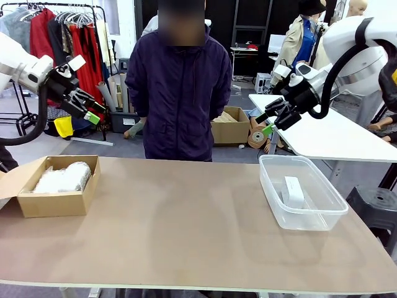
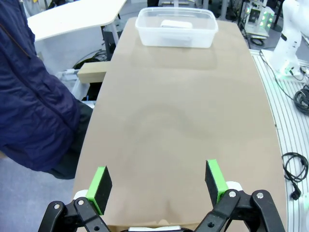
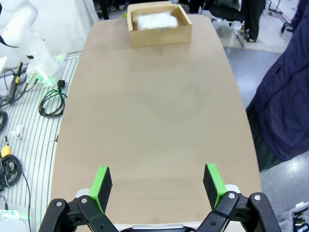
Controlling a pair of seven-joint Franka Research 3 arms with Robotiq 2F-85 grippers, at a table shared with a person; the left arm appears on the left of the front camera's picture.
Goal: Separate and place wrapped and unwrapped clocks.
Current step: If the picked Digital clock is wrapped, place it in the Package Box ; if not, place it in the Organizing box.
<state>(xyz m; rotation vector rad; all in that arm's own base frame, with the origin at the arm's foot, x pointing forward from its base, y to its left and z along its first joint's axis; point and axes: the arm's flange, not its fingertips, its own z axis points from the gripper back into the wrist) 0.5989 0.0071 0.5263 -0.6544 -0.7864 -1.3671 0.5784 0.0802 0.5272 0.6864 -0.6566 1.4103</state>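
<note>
At your 9 o'clock, the left gripper (image 1: pixel 87 107) hangs wide open above the cardboard box (image 1: pixel 53 202) holding the wrapped clocks (image 1: pixel 64 177). At 3 o'clock, the unwrapped clock (image 1: pixel 293 190) lies in the clear bin (image 1: pixel 302 217); the right gripper (image 1: pixel 271 121) hangs wide, empty.

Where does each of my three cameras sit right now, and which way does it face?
Front: between the arms, facing the person; left gripper and right gripper raised, open.
Left wrist: looks along the brown table to the clear plastic tub; open fingers.
Right wrist: faces the cardboard box holding crinkly white bundles.
Shared: table.
</note>
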